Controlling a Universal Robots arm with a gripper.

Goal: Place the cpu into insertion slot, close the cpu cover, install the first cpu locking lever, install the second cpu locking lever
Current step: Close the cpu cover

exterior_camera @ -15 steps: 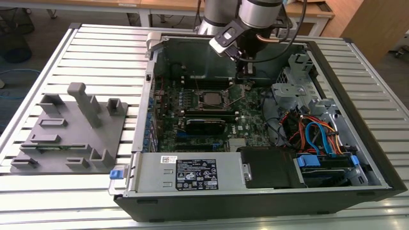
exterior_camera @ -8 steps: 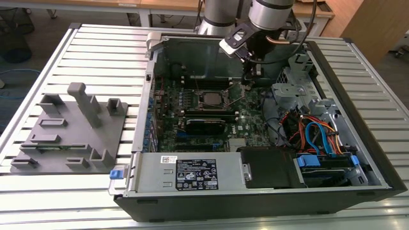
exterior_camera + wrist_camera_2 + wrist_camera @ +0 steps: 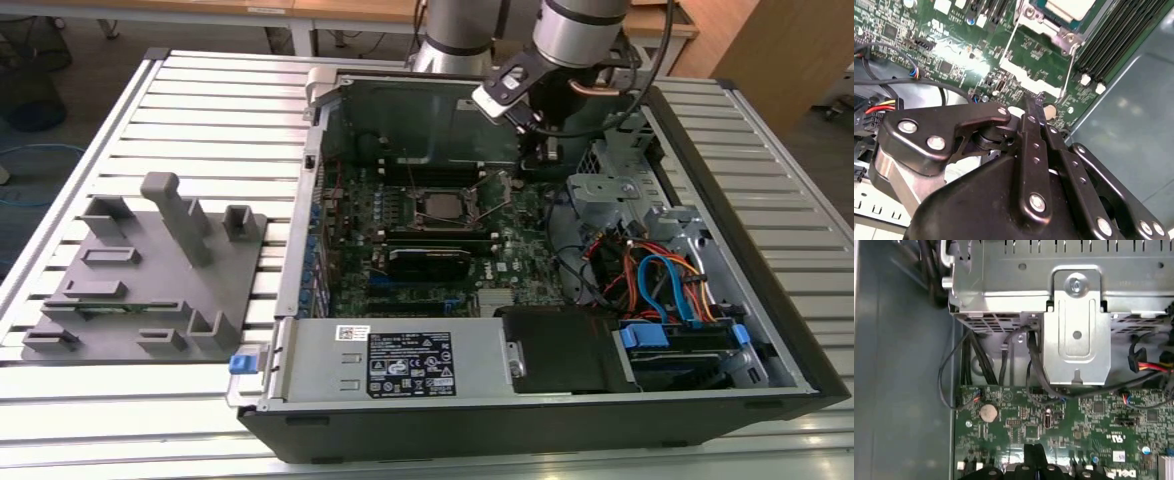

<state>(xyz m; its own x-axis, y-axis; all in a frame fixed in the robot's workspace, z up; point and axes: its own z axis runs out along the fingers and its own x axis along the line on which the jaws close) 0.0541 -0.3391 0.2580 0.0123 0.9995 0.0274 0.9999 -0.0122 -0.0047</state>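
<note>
On the slatted table, computer case holds cpu in insertion slot; fingers together.

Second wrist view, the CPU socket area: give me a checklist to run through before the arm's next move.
1. The cpu is in place: its pale top shows inside the frame. Ok.
2. The cpu cover is down over it: it stands open. Not ok.
3. One locking lever is latched: it stands out away from the cover. Not ok.
4. The other locking lever is latched: it also stands out. Not ok.
5. The gripper is free: it is shut with nothing held. Ok.
6. There is a gap between the gripper and the motherboard: the fingers are above the board. Ok.
</note>
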